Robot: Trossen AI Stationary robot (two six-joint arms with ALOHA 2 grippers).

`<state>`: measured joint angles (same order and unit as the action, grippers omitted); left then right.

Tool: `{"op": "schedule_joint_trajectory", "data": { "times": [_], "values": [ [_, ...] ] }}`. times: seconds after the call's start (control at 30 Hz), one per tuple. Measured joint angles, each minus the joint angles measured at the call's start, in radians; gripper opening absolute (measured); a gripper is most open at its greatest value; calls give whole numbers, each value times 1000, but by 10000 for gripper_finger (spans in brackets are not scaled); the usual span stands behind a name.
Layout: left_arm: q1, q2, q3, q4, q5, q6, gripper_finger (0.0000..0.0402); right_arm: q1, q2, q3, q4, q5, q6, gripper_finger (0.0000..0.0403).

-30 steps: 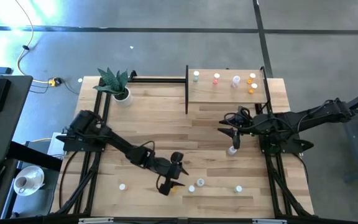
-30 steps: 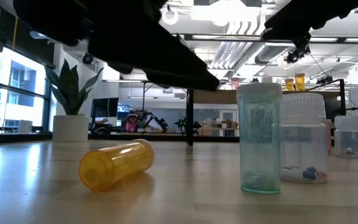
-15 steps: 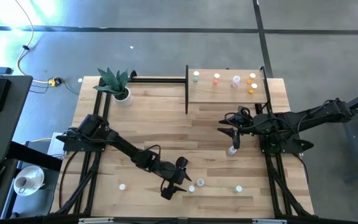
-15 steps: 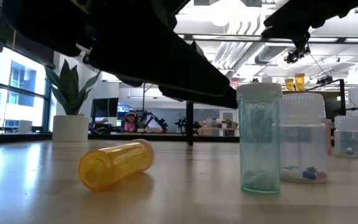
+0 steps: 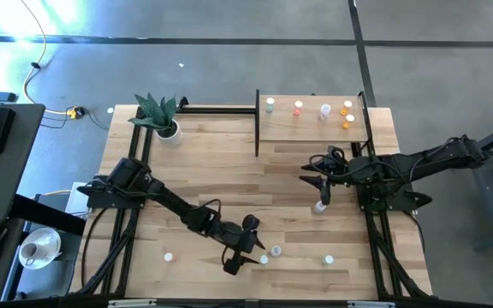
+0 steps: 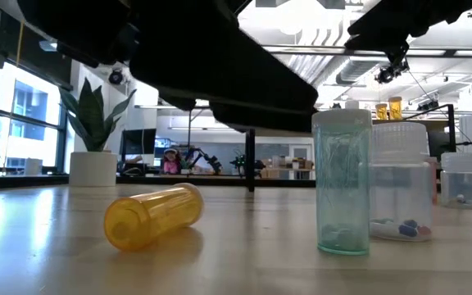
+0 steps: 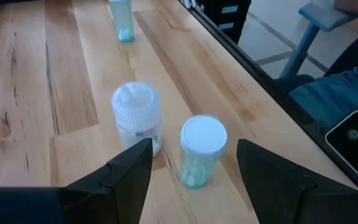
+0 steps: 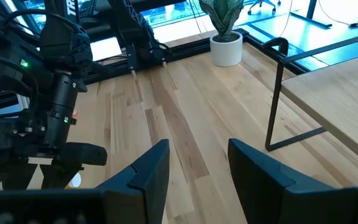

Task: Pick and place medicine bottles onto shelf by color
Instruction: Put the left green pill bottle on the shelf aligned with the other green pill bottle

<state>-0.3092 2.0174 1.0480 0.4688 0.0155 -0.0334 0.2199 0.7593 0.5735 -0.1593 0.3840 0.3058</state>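
Note:
My left gripper [image 5: 251, 246] is open low over the table's near middle. In the left wrist view its fingers [image 7: 129, 171] stand on either side of an upright teal bottle [image 7: 202, 149] with a white cap, touching nothing. A clear bottle [image 7: 137, 115] stands just beyond it. An orange bottle [image 6: 154, 215] lies on its side. The teal bottle [image 5: 264, 258] and the clear one [image 5: 276, 250] stand close together. The shelf [image 5: 311, 128] at the far right carries several bottles. My right gripper [image 5: 317, 181] is open and empty, in front of the shelf.
More bottles stand on the table at the near left [image 5: 169, 256], near right [image 5: 329, 259] and below my right gripper [image 5: 320, 206]. A white plant pot [image 5: 169, 131] stands at the far left. The shelf's black posts [image 5: 257, 124] rise from the table.
My left gripper has gone a little toward the table's right edge, toward the teal and clear bottles, and then held still. No bottle has moved.

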Motion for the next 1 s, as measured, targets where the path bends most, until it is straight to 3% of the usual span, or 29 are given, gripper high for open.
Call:
{"op": "schedule_joint_trajectory", "data": {
  "times": [0.4, 0.57, 0.7, 1.0],
  "values": [
    [0, 25, 23, 3, -1, -8, 223, 0, 0, 0, 0, 0, 0, 156],
    [1, 92, 107, -84, 75, 6, 223, 0, 0, 0, 1, 0, 0, 156],
    [7, 94, 159, -171, 68, -3, 223, 0, 0, 0, 0, 0, 0, 156],
    [6, 95, 170, -171, 64, 27, 223, 0, 0, 0, -1, 0, 0, 156]
  ]
}}
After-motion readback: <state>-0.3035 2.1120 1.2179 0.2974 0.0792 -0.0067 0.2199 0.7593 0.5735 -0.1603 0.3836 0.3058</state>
